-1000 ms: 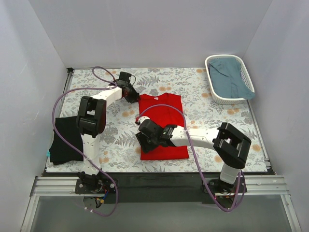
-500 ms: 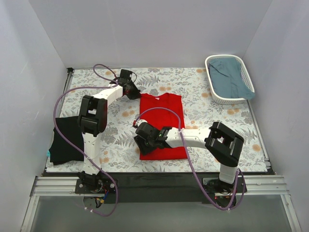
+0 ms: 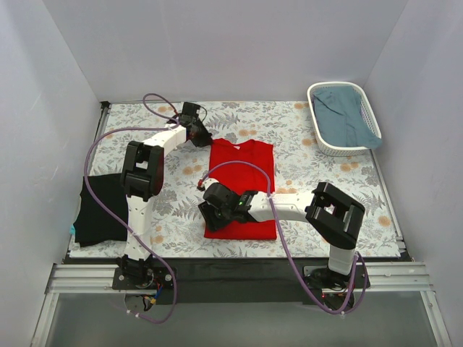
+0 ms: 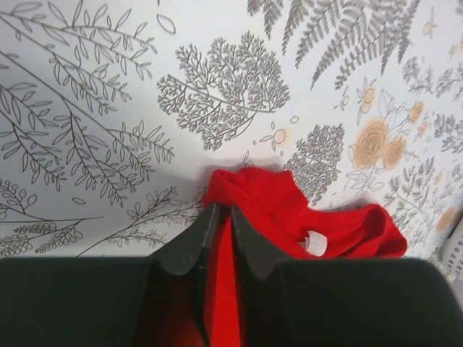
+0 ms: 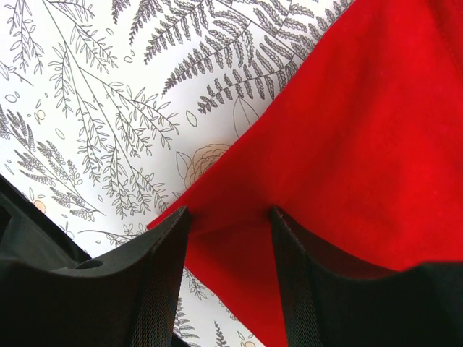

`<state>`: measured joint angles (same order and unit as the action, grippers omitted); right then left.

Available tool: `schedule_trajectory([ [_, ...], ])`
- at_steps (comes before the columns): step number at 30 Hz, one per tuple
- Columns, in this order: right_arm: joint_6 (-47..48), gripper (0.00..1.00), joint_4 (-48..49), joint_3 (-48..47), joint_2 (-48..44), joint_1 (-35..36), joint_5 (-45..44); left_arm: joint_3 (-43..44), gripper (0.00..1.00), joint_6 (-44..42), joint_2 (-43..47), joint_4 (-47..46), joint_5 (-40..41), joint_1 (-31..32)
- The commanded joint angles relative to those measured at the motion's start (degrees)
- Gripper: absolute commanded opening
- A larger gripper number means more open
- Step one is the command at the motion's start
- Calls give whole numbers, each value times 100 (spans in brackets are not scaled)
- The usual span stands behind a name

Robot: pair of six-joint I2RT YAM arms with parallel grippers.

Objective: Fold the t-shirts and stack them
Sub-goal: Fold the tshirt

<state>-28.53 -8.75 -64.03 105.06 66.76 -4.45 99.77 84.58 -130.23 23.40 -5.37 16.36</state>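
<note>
Left wrist and top external views show neck label (image 4: 315, 243); left gripper (image 4: 223, 211) pinches red t-shirt (image 4: 275, 202) top corner; right gripper (image 5: 228, 217) straddles its lower corner, jaws wide.

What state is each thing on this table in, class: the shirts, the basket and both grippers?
bright red cloth t-shirt, partly folded, flat on the table, far left corner pinched.
black cloth t-shirt, lying at the table's left edge, not stacked.
left gripper, shut on the red shirt's collar-end corner.
right gripper, open, jaws astride the red shirt's near left corner.
white plastic basket, upright, holding blue-grey cloth.
</note>
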Motion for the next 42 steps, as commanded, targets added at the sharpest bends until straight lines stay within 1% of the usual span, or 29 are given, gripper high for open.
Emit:
schedule_trajectory([
  [1, -108, 56, -329, 303, 314, 109, 392, 315, 12, -134, -46, -142, 203, -1],
  [4, -100, 56, -329, 303, 314, 109, 401, 351, 16, -169, -63, -221, 194, -1],
  [7, -65, 56, -320, 303, 305, 109, 401, 368, 17, -275, -98, -353, 176, -1],
  [10, -65, 56, -329, 312, 305, 109, 401, 473, 22, -424, -186, -441, 141, -1],
  [20, -3, 57, -346, 330, 129, 109, 401, 983, 25, -758, -494, -670, -316, -63],
  [25, 76, 61, -381, 216, -108, -14, 401, 1307, 36, -846, -319, -714, -552, -291],
  [29, 111, 66, -381, 110, -520, -329, 585, 1344, 41, -759, 15, -679, -825, -511],
  [30, 111, 70, -381, 75, -608, -391, 594, 1292, 41, -715, 103, -670, -904, -554],
  [31, 111, 71, -381, -12, -818, -470, 620, 1239, 41, -688, 304, -661, -940, -572],
  [33, 76, 72, -399, -48, -1047, -743, 629, 984, 41, -609, 533, -469, -861, -581],
  [34, -46, 72, -443, -31, -1336, -848, 621, 862, 41, -461, 839, -381, -843, -581],
  [35, -117, 73, -460, 74, -1669, -1058, 525, 504, 40, -303, 998, -206, -808, -581],
  [36, -152, 73, -469, 162, -1672, -1156, 498, 265, 40, -301, 1218, -134, -791, -573],
  [37, -179, 73, -504, 250, -2021, -1244, 471, -85, 39, -75, 1446, -116, -799, -573],
  [38, -248, 73, -557, 416, -2189, -1375, 262, -411, 38, 6, 1953, -73, -808, -573],
  [39, -284, 73, -618, 487, -2513, -1429, 182, -1128, 34, 85, 2210, -72, -808, -546],
  [40, -328, 72, -758, 566, -2664, -1499, 94, -1465, 33, 155, 2457, -107, -878, -511],
  [41, -424, 70, -803, 680, -2822, -1586, 58, -1773, 31, 104, 2981, -99, -896, -441],
  [42, -468, 67, -847, 916, -2963, -1622, 58, -2377, 30, 60, 3204, -81, -818, -267],
])
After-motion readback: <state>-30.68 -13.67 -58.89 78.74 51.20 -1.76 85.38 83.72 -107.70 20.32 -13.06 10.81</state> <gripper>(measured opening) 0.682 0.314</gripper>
